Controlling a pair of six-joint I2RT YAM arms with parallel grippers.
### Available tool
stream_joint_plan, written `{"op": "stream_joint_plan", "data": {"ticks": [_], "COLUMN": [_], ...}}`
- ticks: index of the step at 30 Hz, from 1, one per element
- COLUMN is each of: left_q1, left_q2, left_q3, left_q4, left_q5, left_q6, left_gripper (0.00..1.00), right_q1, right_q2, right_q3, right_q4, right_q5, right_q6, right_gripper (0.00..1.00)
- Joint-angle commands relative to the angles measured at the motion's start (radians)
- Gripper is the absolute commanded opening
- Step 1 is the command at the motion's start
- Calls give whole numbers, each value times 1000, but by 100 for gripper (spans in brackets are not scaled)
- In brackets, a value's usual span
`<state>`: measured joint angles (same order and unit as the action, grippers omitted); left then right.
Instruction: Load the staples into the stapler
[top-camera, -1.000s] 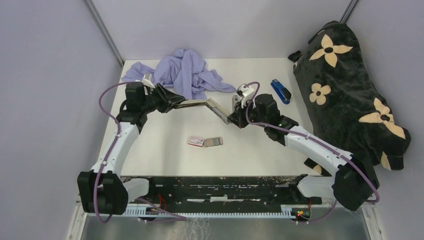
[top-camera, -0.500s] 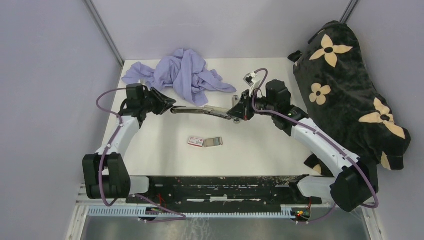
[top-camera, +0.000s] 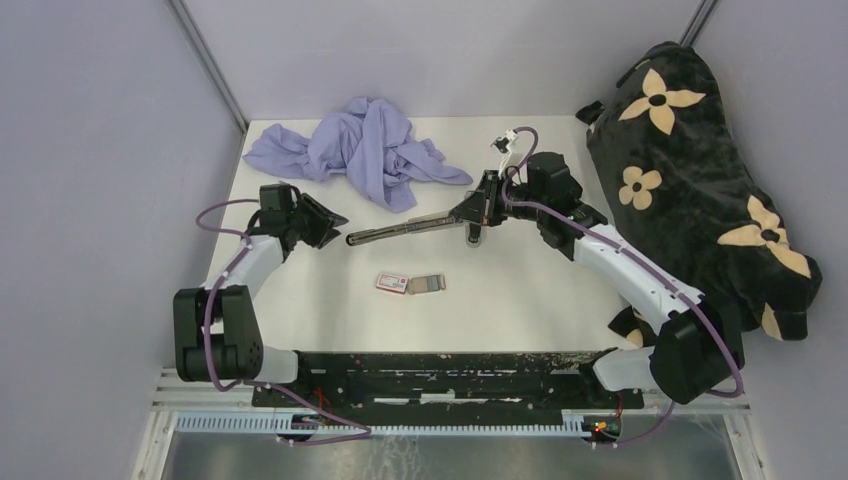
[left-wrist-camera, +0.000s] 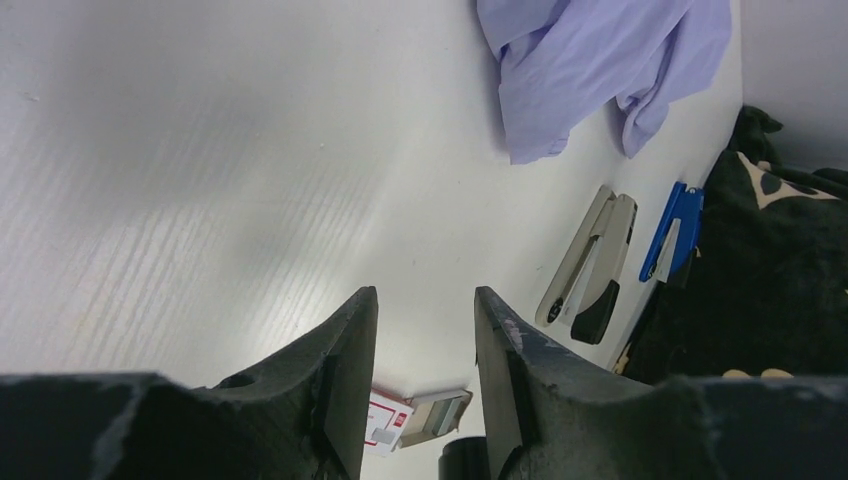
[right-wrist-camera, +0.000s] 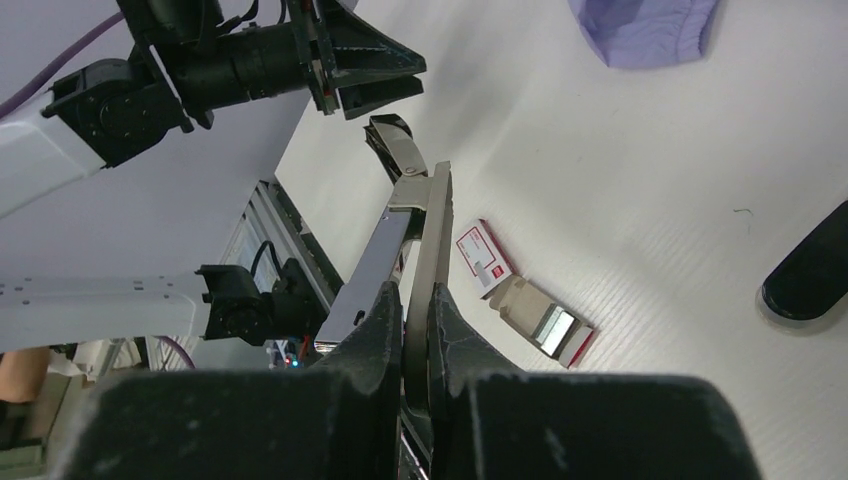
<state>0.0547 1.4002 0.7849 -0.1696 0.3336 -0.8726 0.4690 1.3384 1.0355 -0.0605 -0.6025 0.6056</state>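
The grey stapler (top-camera: 410, 226) is swung open into one long line above the table. My right gripper (top-camera: 478, 214) is shut on its right end; in the right wrist view my fingers (right-wrist-camera: 415, 295) clamp the stapler (right-wrist-camera: 400, 215), which points at my left gripper (right-wrist-camera: 365, 75). My left gripper (top-camera: 335, 222) is open and empty, just left of the stapler's free end; its wrist view (left-wrist-camera: 425, 300) shows nothing between the fingers. The red-and-white box (top-camera: 392, 283) lies on the table with its grey tray (top-camera: 427, 284) pulled out. Silvery staples (right-wrist-camera: 557, 328) show in the tray.
A lilac cloth (top-camera: 370, 150) is bunched at the back of the white table (top-camera: 520, 290). A black bag with beige flowers (top-camera: 700, 180) fills the right side. A blue stapler (left-wrist-camera: 672, 230) lies by the bag, hidden under my right arm in the top view.
My left gripper let go of the stapler's left end and drew back left and nearer. My right gripper swung the stapler from a bent V into a straight line.
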Motion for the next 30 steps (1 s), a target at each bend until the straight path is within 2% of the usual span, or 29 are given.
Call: {"op": "stream_joint_plan", "data": {"ticks": [1,6,10,13,18,30], "left_q1": [-1,-2,-3,-22,-127,-220], "left_q2": [-41,-116,-199,-236,-229,-64], "left_q3": [41,61,72,67,59,128], "left_q4": [-3,-81,-123,-120,-76,11], "left_q5": [-55,-122,-154,-131,-126,-154], "left_q6": [-6,9,3,-24,-70,-93], "left_gripper": [49,61,64,63,59,52], "right_q1": [0,0,1,2,2,6], "right_q2": [-9,-13,2,10,28,24], "right_q3": [6,-27,-59,-90,-121,-167], "right_q4": [189,199,260,327,445,575], "right_q5": [53,155,165,174,177,124], "right_q6": [140,150,176,212,271,312], "right_gripper": [1,1,1,1,1,1]}}
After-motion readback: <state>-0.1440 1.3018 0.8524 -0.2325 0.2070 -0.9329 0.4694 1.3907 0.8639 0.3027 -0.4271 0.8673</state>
